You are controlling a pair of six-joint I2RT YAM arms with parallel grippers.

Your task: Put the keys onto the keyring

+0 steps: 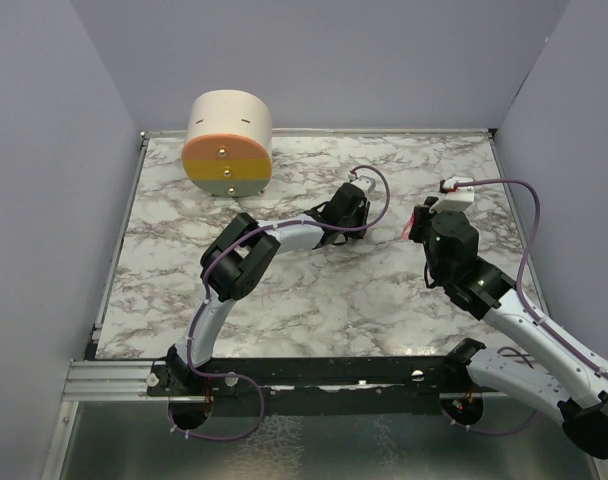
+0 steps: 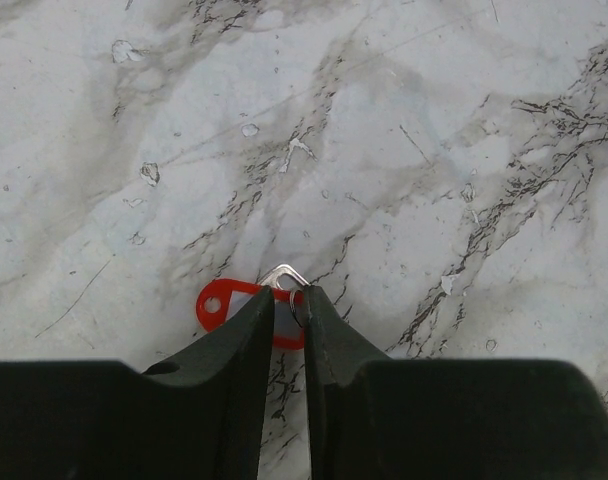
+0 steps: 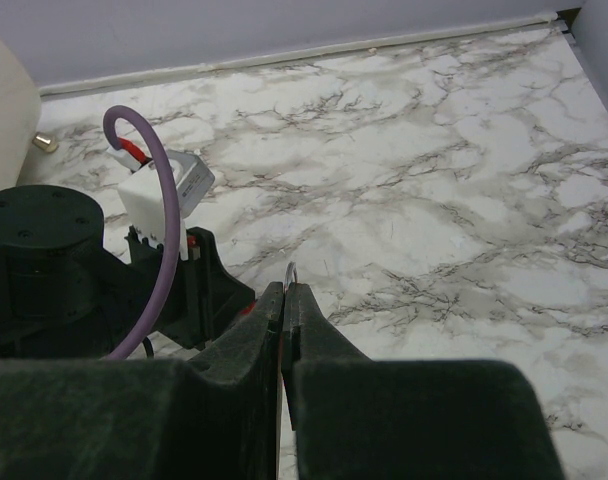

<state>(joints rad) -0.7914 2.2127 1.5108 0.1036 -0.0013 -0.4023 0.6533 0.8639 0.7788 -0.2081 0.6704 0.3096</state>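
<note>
The keys (image 2: 216, 303) are one small red tag with a hole, lying on the marble with a silver wire triangle (image 2: 284, 273) at one end. My left gripper (image 2: 288, 293) stands over that end, its jaws a narrow gap apart. The left finger covers part of the tag, and a small ring touches the right finger. My right gripper (image 3: 285, 287) is shut on the keyring. The thin metal ring (image 3: 290, 270) pokes up above its fingertips, and the pink strip (image 1: 405, 232) shows beside it from above. The two grippers are close together at mid-table.
A cream and orange cylinder (image 1: 228, 143) stands at the back left of the marble table (image 1: 314, 300). Lilac walls close in the left, back and right sides. The left wrist's white camera block (image 3: 164, 190) and purple cable (image 3: 159, 250) sit just left of my right fingers.
</note>
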